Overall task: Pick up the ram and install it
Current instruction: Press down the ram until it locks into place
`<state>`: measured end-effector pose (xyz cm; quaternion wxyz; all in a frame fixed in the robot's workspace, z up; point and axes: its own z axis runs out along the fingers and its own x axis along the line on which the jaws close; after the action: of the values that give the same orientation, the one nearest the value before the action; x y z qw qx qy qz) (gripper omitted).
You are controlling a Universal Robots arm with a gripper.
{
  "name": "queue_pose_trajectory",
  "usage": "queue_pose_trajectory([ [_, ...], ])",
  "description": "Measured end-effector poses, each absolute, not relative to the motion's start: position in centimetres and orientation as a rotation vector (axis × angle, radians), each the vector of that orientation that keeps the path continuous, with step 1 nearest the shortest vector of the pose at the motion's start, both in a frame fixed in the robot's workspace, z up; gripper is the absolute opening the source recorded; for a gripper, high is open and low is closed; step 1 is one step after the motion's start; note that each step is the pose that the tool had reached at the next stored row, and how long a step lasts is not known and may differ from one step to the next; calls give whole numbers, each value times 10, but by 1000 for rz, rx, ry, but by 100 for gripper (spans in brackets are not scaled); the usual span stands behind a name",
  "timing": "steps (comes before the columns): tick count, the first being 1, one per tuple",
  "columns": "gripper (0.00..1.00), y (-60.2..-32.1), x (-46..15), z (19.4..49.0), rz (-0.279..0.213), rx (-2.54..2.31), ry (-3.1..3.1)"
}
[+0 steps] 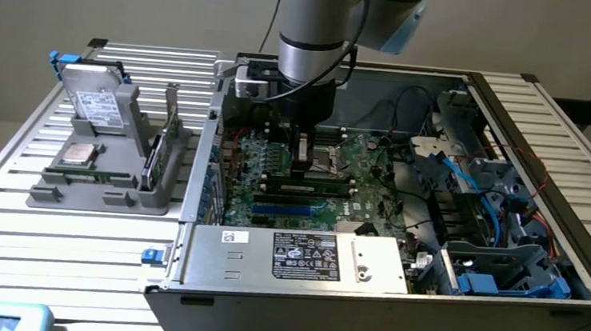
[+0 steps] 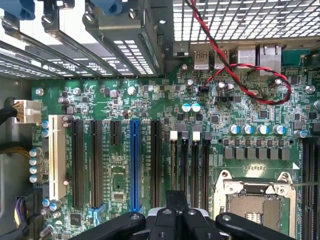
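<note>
Exterior view: an open computer case [image 1: 295, 294] sits on a slatted table [image 1: 53, 249], with a grey parts tray [image 1: 110, 197] outside it on this view's left.
Arm: it reaches straight down into the case, over the motherboard [image 1: 371, 164].
Gripper [image 1: 304, 160]: drawn fully together, and nothing can be made out between its jaws.
Ram [image 1: 86, 173]: what looks like a thin green stick lies flat in the tray, just in front of the square silver processor [image 1: 80, 153]. It is too small to be sure.
Direction: the ram lies well apart from the gripper, toward the exterior view's left, beyond the case's side wall.
Long axis: it runs roughly side to side across the exterior view, along the tray's near edge.
Wrist view: the gripper [image 2: 176, 200] hangs just above the black memory slots [image 2: 189, 165], beside the empty processor socket [image 2: 252, 205].
Progress, as a judgement: the ram has not been picked up.
</note>
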<state>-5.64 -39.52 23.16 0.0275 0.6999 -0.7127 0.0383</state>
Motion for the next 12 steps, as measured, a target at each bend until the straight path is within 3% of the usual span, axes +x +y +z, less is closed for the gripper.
queue_pose_trajectory([
  [12,11,-395,-57,225,118,2153,-2207],
])
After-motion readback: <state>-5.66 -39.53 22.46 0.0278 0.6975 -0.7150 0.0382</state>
